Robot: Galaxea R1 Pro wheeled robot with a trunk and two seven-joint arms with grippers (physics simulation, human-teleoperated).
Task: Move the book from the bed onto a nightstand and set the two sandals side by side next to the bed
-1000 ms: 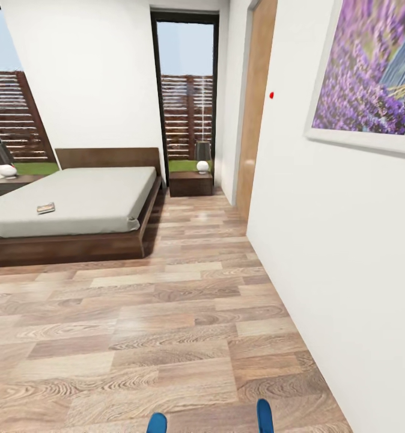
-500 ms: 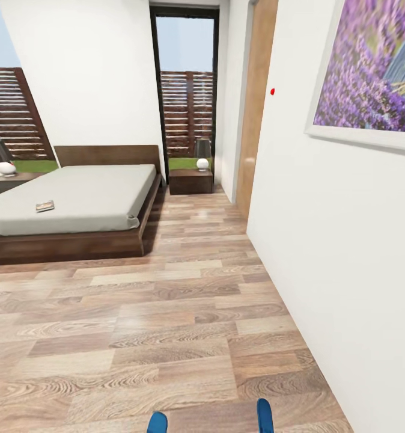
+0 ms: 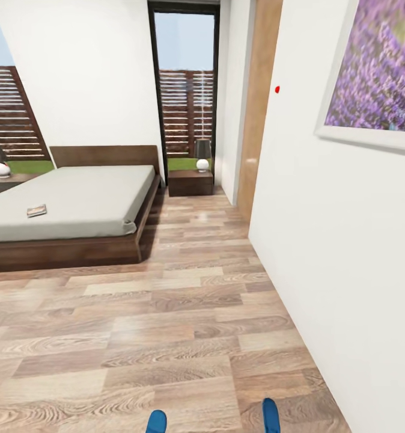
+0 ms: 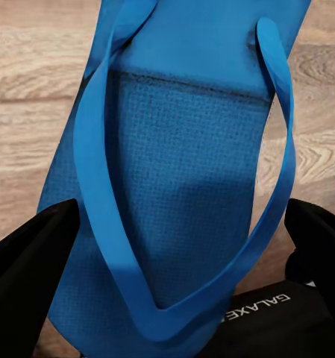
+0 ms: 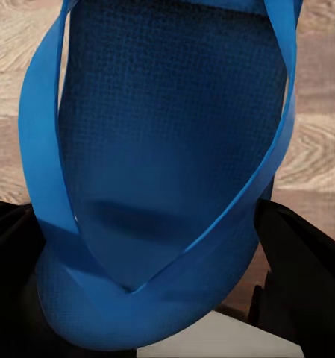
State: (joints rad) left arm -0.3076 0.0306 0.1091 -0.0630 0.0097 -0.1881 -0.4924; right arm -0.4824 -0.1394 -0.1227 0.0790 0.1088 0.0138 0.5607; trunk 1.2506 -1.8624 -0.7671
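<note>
- The left gripper (image 4: 167,298) has its jaws clamped on one blue sandal (image 4: 182,171): the dark fingers (image 4: 29,261) sit on either side of the sole, and the thong strap loops back toward the point between the jaws.
- The right gripper (image 5: 148,298) holds the second sandal (image 5: 167,134) the same way, with the sole between the jaws and wood-plank floor (image 5: 316,97) showing past its edges; where exactly the pads bite is hidden, so the hold is probably on the sole's end.
- In the head view the blue tips of the two sandals (image 3: 157,421) (image 3: 270,415) stick up ahead of the jaws.
- Well beyond both jaws, across the floor (image 3: 166,325), stands the bed (image 3: 70,201).
- The book (image 3: 36,210) lies flat on its grey mattress.
- A nightstand (image 3: 191,182) sits just beside the bed's headboard end, carrying a lamp (image 3: 202,155).
- A purple framed picture (image 3: 377,72) hangs on the wall beside the right jaws.
</note>
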